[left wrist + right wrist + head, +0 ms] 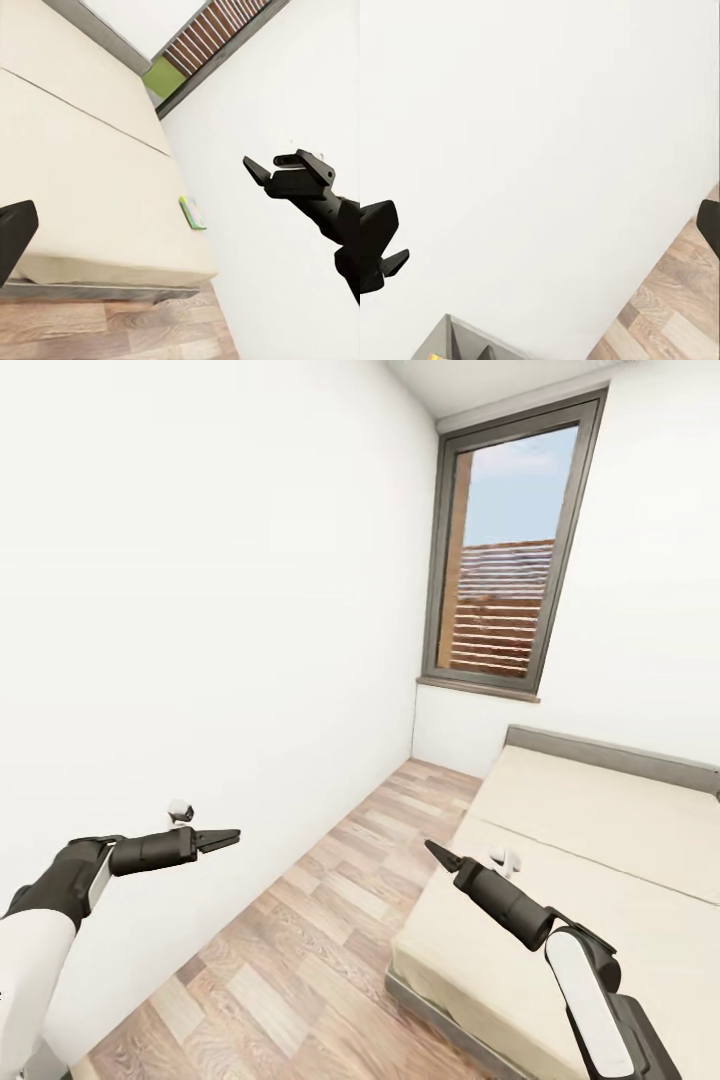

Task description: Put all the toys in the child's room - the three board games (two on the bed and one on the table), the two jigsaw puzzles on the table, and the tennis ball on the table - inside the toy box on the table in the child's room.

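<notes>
Head view: both arms raised in a narrow room, bed (600, 880) at lower right, window (510, 550) at upper right.

Left gripper (222, 839) sits at lower left before the white wall (200, 610), its fingers wide apart; right gripper (440, 853) hangs at lower centre over the bed's near edge, also open wide, holding nothing. Wood floor (320, 940) runs between wall and bed. In the left wrist view a thin green-edged board game (192, 212) lies flat on the mattress at centre frame, near the bed's edge by the wall. Grey shelf corner (465, 341) shows at the right wrist view's bottom.
</notes>
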You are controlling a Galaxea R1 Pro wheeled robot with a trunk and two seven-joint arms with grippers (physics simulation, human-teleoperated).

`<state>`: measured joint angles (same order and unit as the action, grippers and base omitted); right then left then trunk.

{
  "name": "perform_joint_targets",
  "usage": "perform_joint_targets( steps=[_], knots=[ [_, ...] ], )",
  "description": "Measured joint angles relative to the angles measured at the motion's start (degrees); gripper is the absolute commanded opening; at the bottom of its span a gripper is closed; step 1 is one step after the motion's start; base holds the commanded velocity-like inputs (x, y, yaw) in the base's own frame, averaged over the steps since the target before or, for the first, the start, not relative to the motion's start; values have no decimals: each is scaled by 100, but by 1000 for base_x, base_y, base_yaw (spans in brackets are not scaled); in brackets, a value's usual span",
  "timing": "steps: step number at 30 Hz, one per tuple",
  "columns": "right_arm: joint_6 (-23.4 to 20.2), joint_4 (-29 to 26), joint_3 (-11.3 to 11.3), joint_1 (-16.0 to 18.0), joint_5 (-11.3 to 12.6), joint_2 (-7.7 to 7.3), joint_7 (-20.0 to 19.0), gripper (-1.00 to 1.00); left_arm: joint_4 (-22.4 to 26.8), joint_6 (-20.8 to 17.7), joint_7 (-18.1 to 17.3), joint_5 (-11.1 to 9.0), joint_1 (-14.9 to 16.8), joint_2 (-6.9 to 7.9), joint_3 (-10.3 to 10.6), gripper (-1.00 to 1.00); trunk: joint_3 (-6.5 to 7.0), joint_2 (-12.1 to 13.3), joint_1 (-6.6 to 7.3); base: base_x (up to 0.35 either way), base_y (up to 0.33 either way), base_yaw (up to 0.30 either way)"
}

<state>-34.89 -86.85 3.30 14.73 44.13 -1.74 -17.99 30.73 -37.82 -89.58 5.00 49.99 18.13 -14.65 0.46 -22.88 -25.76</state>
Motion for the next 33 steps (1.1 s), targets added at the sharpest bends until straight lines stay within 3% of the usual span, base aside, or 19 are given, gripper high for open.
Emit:
perform_joint_targets(
  steps=[7,12,21,33],
  knots=[
    [-1,0,23,-1,2,-1,-1,100,0,-5,0,1,0,-29,204,100,17,0,0,0,-224,-145],
    [-7,0,190,-5,6,-2,-75,100,0,-7,0,-6,1,-51,352,100,30,0,0,0,-183,-145],
    [-7,1,352,-2,5,-4,-239,100,0,-7,0,-6,1,-67,398,100,52,0,0,0,-40,-145],
    [-7,9,393,-4,5,-2,-253,100,0,-7,0,-7,-2,-96,401,100,81,0,0,0,-2,-145]
  ],
)
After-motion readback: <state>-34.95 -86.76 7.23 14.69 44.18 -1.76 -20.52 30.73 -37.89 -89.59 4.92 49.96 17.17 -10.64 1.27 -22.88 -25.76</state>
